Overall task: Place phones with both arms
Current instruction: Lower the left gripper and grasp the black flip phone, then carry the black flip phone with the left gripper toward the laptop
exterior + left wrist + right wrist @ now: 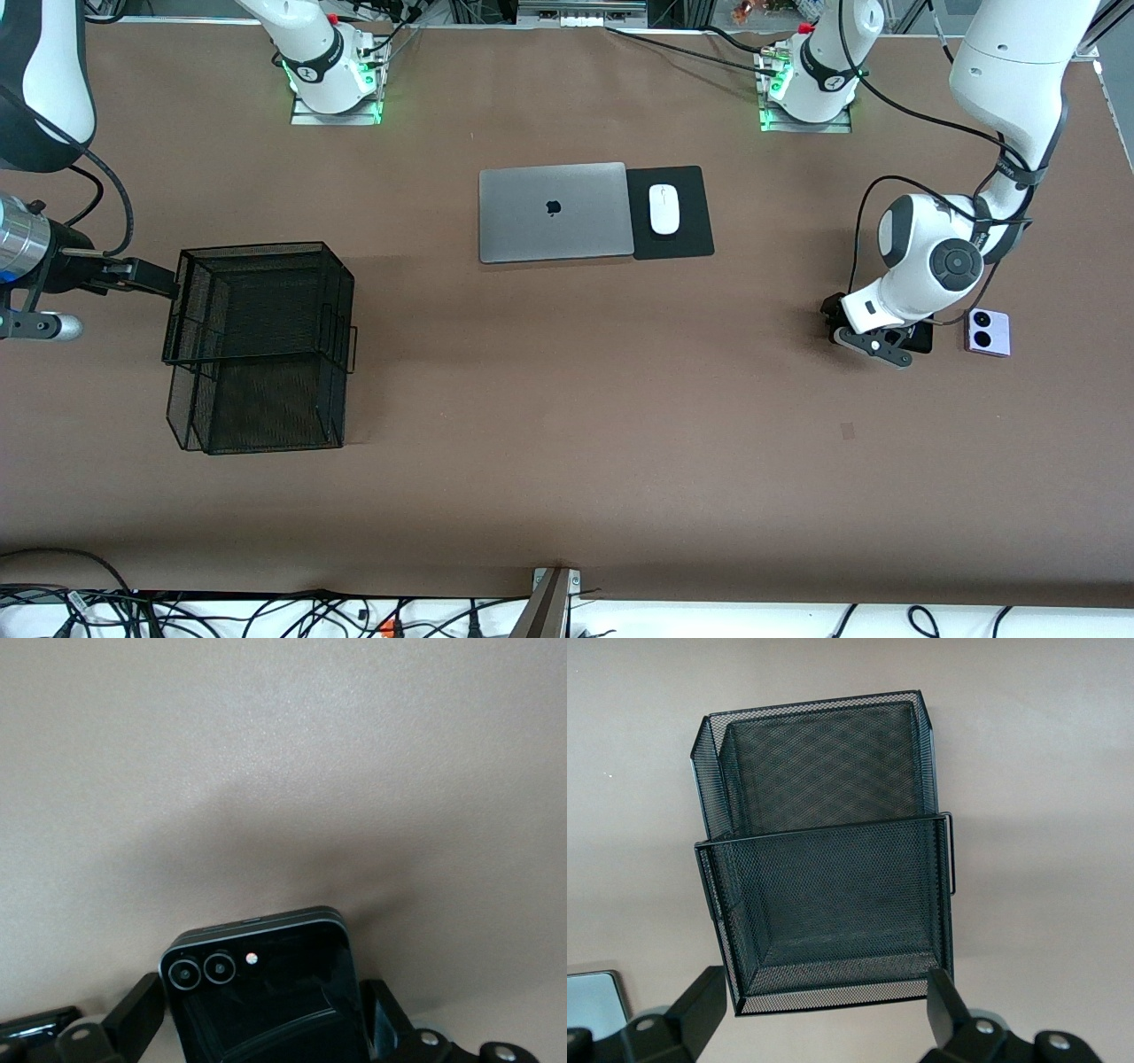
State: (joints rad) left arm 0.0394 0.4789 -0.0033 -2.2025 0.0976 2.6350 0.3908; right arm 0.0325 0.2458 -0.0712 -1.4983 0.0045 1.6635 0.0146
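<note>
We see the left pincer (pixel 261 1028) spread wide, straddling the black flip phone (pixel 266 992) on the bench (pixel 567 461), with the lavender flip phone (pixel 987 332) just beside it. The right pincer (pixel 824 1010), also spread, hangs over the black mesh basket (pixel 257 346).

Robot lab, bolted arm bases (pixel 335 80), brown-covered table (pixel 567 425), loose cables (pixel 266 611) along its edge
</note>
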